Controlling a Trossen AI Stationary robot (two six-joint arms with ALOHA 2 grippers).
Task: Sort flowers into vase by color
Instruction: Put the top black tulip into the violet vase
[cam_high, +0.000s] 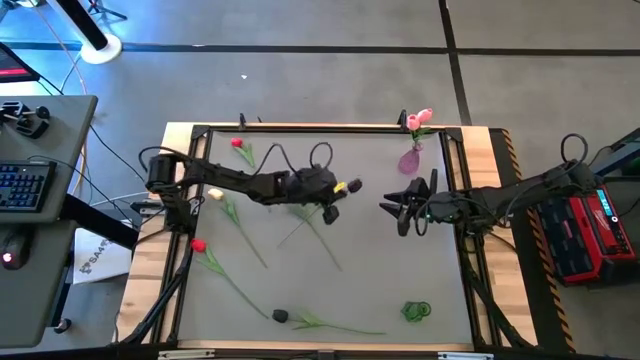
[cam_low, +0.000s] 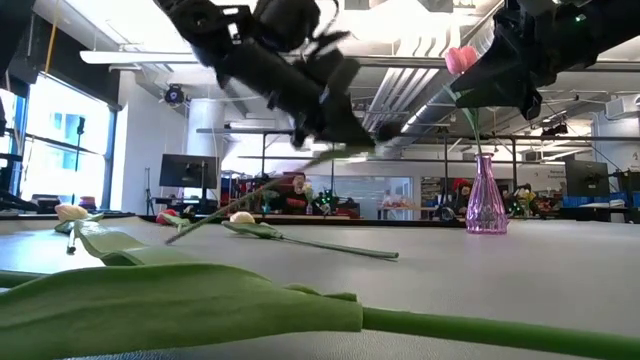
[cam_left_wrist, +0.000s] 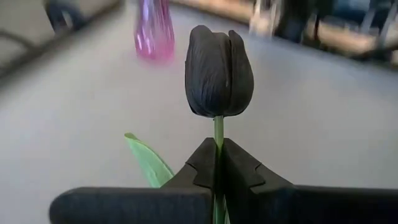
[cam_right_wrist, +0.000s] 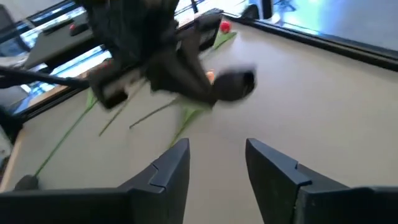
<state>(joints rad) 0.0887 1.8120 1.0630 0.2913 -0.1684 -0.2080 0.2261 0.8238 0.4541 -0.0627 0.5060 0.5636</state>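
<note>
While the left arm reaches out over the middle of the table (cam_high: 250, 300), its left gripper (cam_left_wrist: 219, 163) is clamped on the stem of a black tulip (cam_left_wrist: 219, 71), lifted clear. The right gripper (cam_right_wrist: 216, 163) faces it nearby, fingers parted, holding nothing. Only the left wrist view shows the pinch; the high view shows the pink vase (cam_high: 409, 159) at the far edge.

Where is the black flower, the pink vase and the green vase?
black flower (cam_left_wrist: 219, 71), left wrist view, middle of its head.
pink vase (cam_low: 486, 200), low view, its body.
green vase (cam_high: 416, 312), high view, its side, lying down.
</note>
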